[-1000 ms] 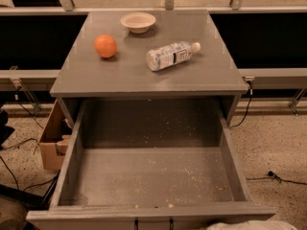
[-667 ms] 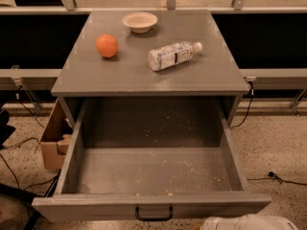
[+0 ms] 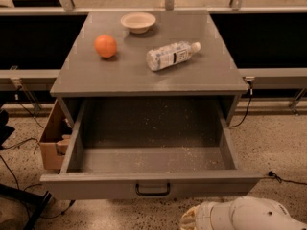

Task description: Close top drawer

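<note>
The top drawer (image 3: 148, 176) of the grey cabinet (image 3: 148, 75) stands pulled far out toward me. It is wide and deep, with pale crumbs on its floor. Its grey front carries a small black bar handle (image 3: 152, 190) at the middle. The gripper itself shows only its pale tip at the bottom edge. A white, rounded part of my arm (image 3: 240, 215) shows at the bottom right, just in front of and below the drawer front, right of the handle.
On the cabinet top lie an orange (image 3: 105, 46), a small pale bowl (image 3: 138, 22) and a plastic bottle (image 3: 171, 55) on its side. A cardboard box (image 3: 50, 140) stands on the floor left of the cabinet. Cables run across the speckled floor on both sides.
The drawer has been pushed partly back in, so the drawer front and its handle now show in full. The white arm has come further into view at the bottom right.
</note>
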Motion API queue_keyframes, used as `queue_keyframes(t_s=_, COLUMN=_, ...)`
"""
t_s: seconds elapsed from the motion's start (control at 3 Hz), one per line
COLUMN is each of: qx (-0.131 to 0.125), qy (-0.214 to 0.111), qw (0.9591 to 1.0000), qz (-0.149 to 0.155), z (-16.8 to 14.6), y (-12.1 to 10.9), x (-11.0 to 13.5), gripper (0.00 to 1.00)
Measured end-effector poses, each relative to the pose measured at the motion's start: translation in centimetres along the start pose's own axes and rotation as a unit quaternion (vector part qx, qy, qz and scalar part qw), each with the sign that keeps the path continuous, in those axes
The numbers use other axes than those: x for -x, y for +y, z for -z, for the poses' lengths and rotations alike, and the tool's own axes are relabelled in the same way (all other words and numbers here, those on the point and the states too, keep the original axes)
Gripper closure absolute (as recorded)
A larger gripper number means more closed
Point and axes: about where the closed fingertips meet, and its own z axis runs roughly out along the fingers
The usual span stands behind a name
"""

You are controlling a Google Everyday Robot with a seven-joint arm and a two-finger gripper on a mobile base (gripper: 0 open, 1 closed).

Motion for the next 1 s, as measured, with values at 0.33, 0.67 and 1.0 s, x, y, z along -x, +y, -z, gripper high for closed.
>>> queue_keyframes(t_s=0.33, qx=0.008, qy=-0.012, qw=0.9997, qz=0.018, z=-1.4, y=-3.5, x=1.6, gripper=1.00)
queue_keyframes(t_s=0.67, qx=0.013, qy=-0.016, qw=0.9994, qz=0.028, z=-2.2, y=-6.1, x=2.9, gripper=1.00)
queue_keyframes(t_s=1.0, qx=0.019, qy=-0.025, qw=0.9979, qz=0.057, z=-4.1, y=-11.6, x=7.1, gripper=1.00)
